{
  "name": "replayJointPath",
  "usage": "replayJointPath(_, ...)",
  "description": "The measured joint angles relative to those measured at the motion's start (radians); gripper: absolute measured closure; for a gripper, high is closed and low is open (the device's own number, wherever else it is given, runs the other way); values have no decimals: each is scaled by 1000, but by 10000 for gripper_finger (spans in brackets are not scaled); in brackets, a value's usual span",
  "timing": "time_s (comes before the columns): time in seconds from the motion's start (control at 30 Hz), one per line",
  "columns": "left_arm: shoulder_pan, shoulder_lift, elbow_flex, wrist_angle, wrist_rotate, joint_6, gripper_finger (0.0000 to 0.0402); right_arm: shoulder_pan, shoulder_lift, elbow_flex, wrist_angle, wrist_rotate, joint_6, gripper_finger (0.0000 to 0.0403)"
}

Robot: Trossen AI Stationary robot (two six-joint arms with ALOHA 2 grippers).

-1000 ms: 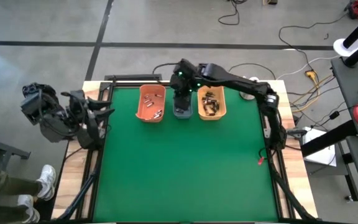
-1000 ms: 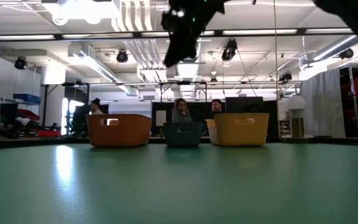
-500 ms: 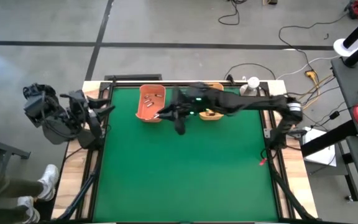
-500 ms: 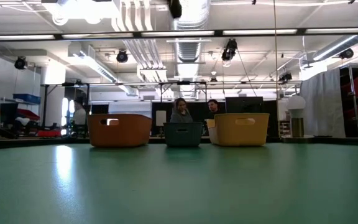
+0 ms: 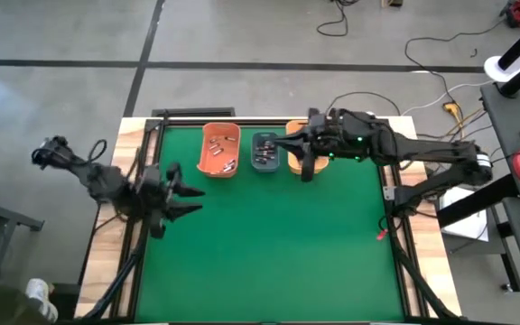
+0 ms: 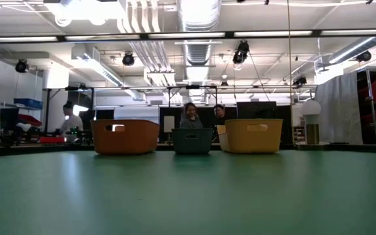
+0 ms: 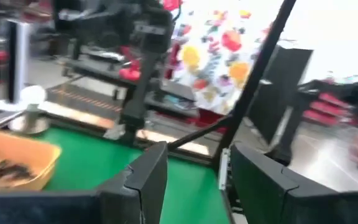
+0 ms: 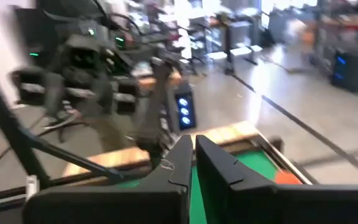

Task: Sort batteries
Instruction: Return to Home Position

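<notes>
Three bins stand in a row at the table's far side: orange [image 5: 219, 149], blue-grey [image 5: 264, 151] and yellow-orange [image 5: 318, 163]. Batteries [image 5: 220, 155] lie in the orange bin, and more batteries [image 5: 262, 153] in the blue-grey one. In the left wrist view, dark batteries [image 7: 4, 169] lie in the yellow-orange bin [image 7: 14, 163]. My right gripper [image 5: 289, 144] hangs above the yellow-orange bin's left part, shut and holding nothing [image 8: 192, 155]. My left gripper [image 5: 191, 199] is over the mat's left side, open and empty [image 7: 192, 177]. Neither gripper shows in the low view.
The green mat [image 5: 269, 244] lies bare in front of the bins. The low view shows the three bins side by side [image 6: 192, 140] and people in the room behind. Wooden table edges and the frame rails [image 5: 138, 244] border the mat.
My right gripper has left its place over the blue-grey bin, swung out toward the orange bin, then gone toward the table's right edge to above the yellow-orange bin, rising out of the low view. My left gripper has come in from beyond the table's left edge over the mat.
</notes>
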Motion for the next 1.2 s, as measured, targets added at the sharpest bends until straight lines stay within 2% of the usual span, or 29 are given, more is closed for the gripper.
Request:
replayJointPath(0.07,111,-8,-38,59,167,11,246,-1,-40,-33,-20,47,51,392)
replayJointPath(0.17,292,-6,-81,127,396,25,246,-12,-102,-53,-75,80,38,389)
replayJointPath(0.27,431,-13,-89,123,515,56,246,-12,-147,-59,-174,84,-44,389)
replayJointPath(0.33,498,-21,-89,90,523,79,246,-12,-163,-60,-252,83,-57,391)
replayJointPath(0.4,553,-20,-77,67,475,103,246,-12,-182,-64,-321,80,-43,392)
replayJointPath(0.5,605,-11,-60,57,387,81,246,-11,-209,-87,-319,67,-67,390)
replayJointPath(0.63,631,-23,-15,13,334,77,246,-11,-223,-161,-292,64,-131,390)
replayJointPath(0.87,632,-145,-56,-89,313,135,246,-9,-298,-393,108,64,-233,390)
replayJointPath(1.07,629,-291,-193,-93,333,167,246,-9,-396,-607,297,63,-271,390)
replayJointPath(1.2,629,-420,-291,-86,332,166,246,-10,-469,-751,406,-13,-265,390)
